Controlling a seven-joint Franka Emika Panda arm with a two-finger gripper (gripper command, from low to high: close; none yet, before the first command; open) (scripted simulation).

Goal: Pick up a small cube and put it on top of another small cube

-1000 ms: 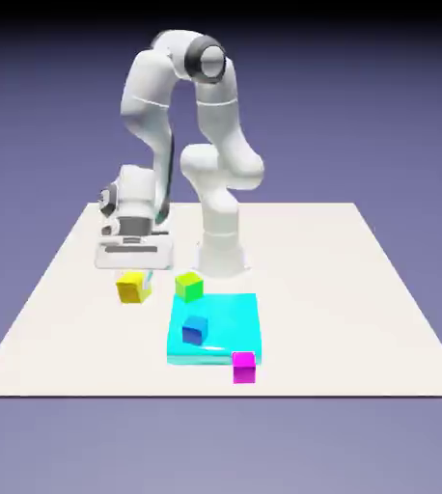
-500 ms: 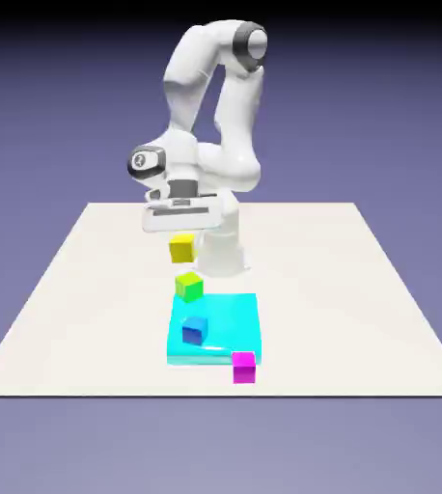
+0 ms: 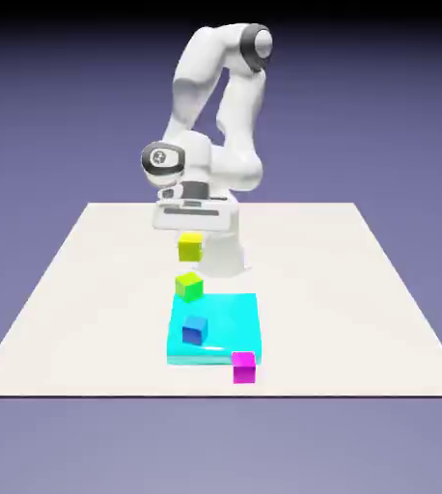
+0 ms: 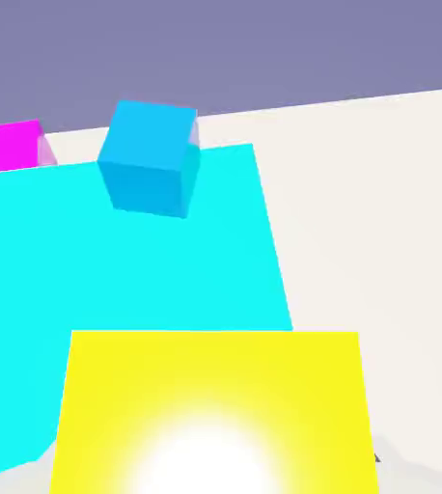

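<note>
The bright-yellow small cube (image 3: 190,246) hangs in the air under my gripper (image 3: 191,243), which is shut on it. It is almost straight above the lime-green cube (image 3: 188,285), with a clear gap between the two. The lime-green cube rests on the cyan slab, at its back edge. In the hand view the yellow cube (image 4: 210,410) fills the bottom of the picture and hides my fingertips; the lime-green cube does not show there.
A flat cyan slab (image 3: 227,328) lies under the lime-green cube, with a blue cube (image 3: 195,330) on it. A magenta cube (image 3: 243,367) stands at its near right corner. The hand view shows the slab (image 4: 119,270), blue cube (image 4: 152,159) and magenta cube (image 4: 8,145).
My gripper lifted the yellow cube off the table at the exterior view's left and carried it rightward, to above the lime-green cube. The other cubes stayed put.
</note>
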